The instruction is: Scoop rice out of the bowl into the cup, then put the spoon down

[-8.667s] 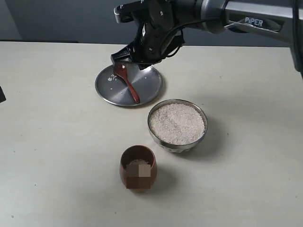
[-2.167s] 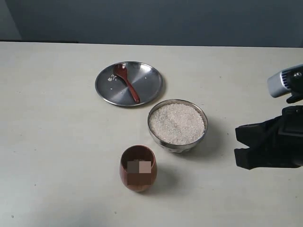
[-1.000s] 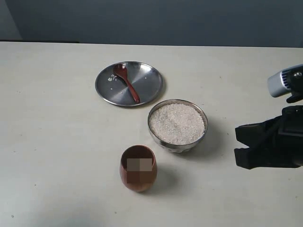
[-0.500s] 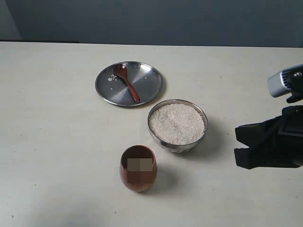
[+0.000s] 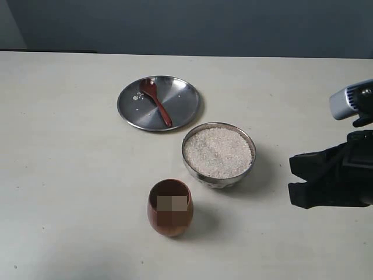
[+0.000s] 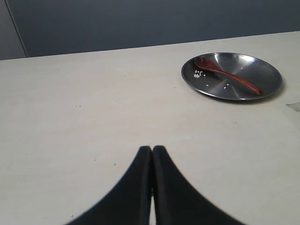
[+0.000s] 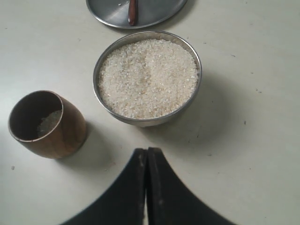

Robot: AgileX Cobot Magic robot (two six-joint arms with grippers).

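Spoon (image 5: 156,103): lying on steel plate (image 5: 184,96), few loose grains (image 5: 137,96) beside head. Rice (image 5: 218,151): filling bowl (image 5: 218,179) near plate; little sitting in cup (image 5: 170,227). Left gripper (image 6: 152,152), right gripper (image 7: 147,152): both pressing jaws together, grasping nothing, hovering above table (image 5: 70,175), apart from bowl, cup.

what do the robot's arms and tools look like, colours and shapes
The left tool and right tool look alike: two matte black fingers each, broad at the base, curving in to slim rounded tips. In the exterior view the right arm is a bulky black housing with a silver-grey rounded section above it. No cables or markings are visible.
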